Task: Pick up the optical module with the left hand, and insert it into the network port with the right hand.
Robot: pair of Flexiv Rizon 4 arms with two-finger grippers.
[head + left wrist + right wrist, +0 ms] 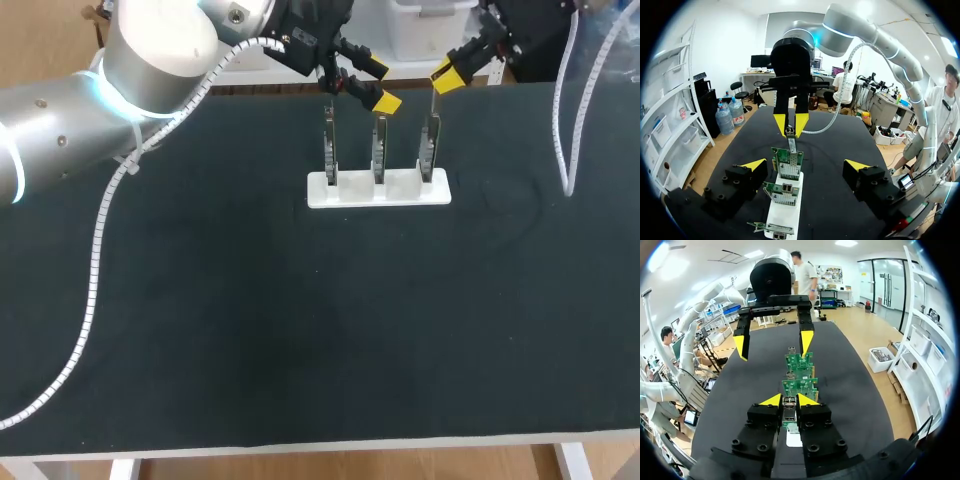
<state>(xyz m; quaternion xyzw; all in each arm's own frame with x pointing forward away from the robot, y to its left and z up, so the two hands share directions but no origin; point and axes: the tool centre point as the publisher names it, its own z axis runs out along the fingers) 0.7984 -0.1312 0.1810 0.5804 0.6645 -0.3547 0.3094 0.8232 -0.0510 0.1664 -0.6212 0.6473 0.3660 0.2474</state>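
A white holder (378,190) carries three upright green circuit boards with network ports (428,152) at the table's far middle. My right gripper (441,80) is shut on the small optical module (789,409), which hangs just over the right-hand board (788,162). In the left wrist view the right gripper (790,123) pinches the module (791,140) by its top. My left gripper (378,85) stands open and empty above the middle board (378,150), its yellow fingertips (754,164) wide apart on either side of the row of boards.
White spiral-wrapped cables (95,250) trail over the dark table mat (300,330) at the left and hang at the far right (568,140). The left arm's large silver elbow (160,50) looms over the back left.
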